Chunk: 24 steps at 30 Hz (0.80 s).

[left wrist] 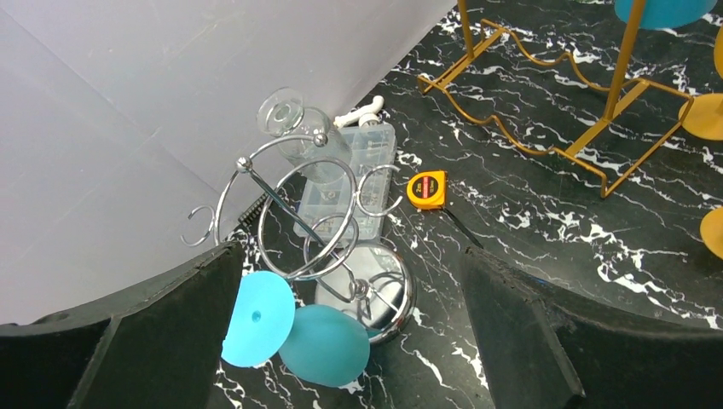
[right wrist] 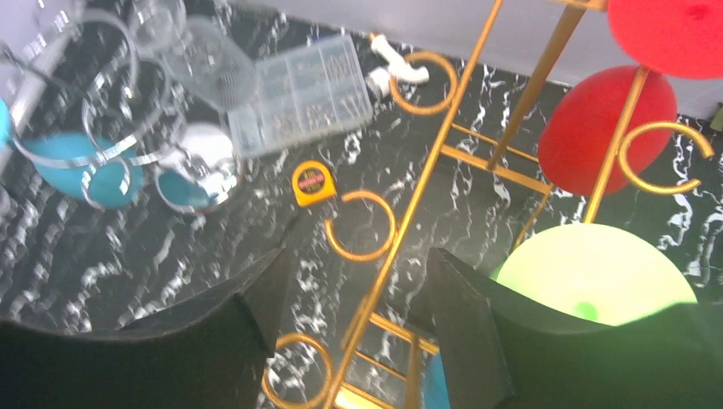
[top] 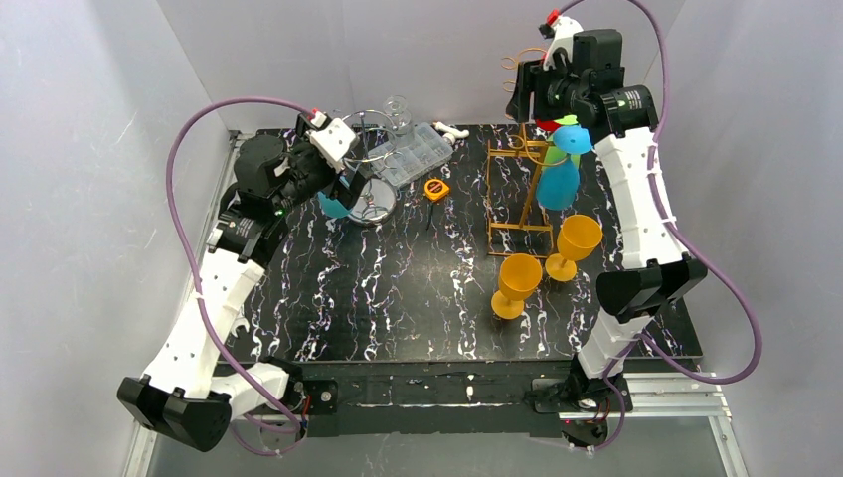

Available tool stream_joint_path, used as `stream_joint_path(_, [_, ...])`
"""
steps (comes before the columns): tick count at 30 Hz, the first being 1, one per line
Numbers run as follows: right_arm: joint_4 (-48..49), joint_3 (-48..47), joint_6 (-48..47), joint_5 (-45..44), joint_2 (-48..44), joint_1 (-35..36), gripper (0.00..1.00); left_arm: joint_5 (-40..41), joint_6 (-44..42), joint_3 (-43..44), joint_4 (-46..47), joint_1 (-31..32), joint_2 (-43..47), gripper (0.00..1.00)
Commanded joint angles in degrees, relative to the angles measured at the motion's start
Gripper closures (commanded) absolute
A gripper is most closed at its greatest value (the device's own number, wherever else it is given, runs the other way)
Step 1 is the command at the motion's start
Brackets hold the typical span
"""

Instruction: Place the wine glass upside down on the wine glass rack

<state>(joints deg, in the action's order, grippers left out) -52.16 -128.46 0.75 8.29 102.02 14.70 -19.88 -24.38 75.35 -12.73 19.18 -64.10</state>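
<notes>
The right arm rises high over the gold rack [right wrist: 437,145] at the table's [top: 398,298] far right edge. Its gripper [right wrist: 356,273] is spread beside the green wine glass [right wrist: 588,273], which hangs upside down there. The left arm bends toward the far left corner, its gripper [left wrist: 351,260] wide apart.

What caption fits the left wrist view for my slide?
Open left gripper over a teal wine glass at the chrome rack.

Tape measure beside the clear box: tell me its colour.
Yellow-orange tape measure, black centre; left wrist view shows it best.
</notes>
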Motion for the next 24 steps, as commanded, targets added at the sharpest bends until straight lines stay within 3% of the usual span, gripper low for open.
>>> stream_joint_path(1, [10.48, -0.49, 10.94, -2.91, -0.36, 0.07, 0.36, -0.09, -1.39, -2.89, 1.57, -0.32, 3.42, 0.02])
stream_joint_path(8, [15.41, 5.18, 13.57, -11.10, -0.54, 2.40, 0.40, -0.58, -0.69, -3.50, 1.69, -0.29, 3.91, 0.02])
stream_joint_path(24, [9.31, -5.28, 9.80, -16.05, 8.40, 2.45, 0.53, 0.18, 2.67, -2.78, 1.07, -0.35, 2.79, 0.02])
